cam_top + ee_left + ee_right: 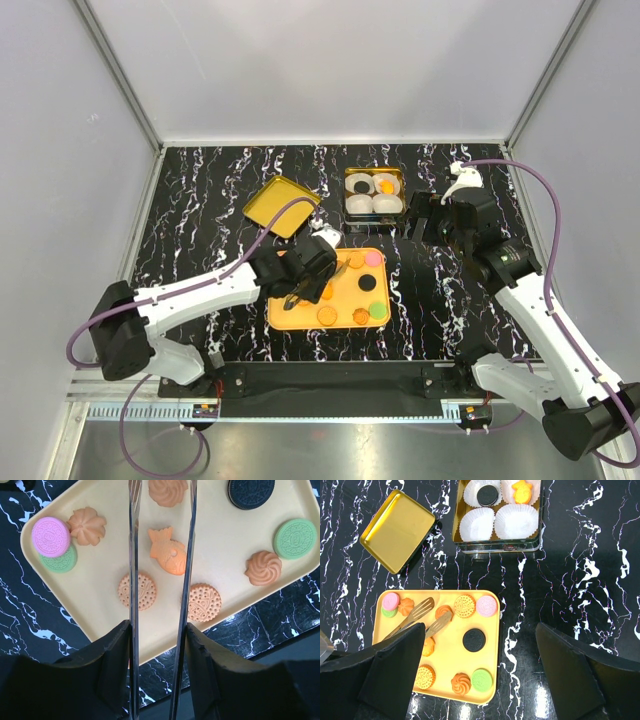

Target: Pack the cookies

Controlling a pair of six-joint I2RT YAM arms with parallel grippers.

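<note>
The left hand [157,630] is about half closed on a pair of metal tongs [132,555], its dark fingers [117,652] pressing on the outside of the two blades. In the left wrist view the blades reach out over a yellow tray [225,550], with an orange fish-shaped cookie [168,554] lying on the tray between them; whether the tips touch it cannot be told. Most of the cookies [137,591] lie loose on this tray: two round dotted biscuits near the blades, orange swirls, a pink disc [50,536] overlapping a green one at one corner, another green disc and a black one. The right hand [480,630] stands wide open with nothing in it, above the black marbled desk [580,570] just to the right of the tin [497,546]. The tin sits beyond the tray and holds four white paper cups [516,521]; one of the far cups has a black cookie [485,495] in it, the other an orange cookie [522,492], and the two near cups have none. The gold lid [397,530] lies on the desk to the left of the tin, apart from it and near the tray's far left corner.
</note>
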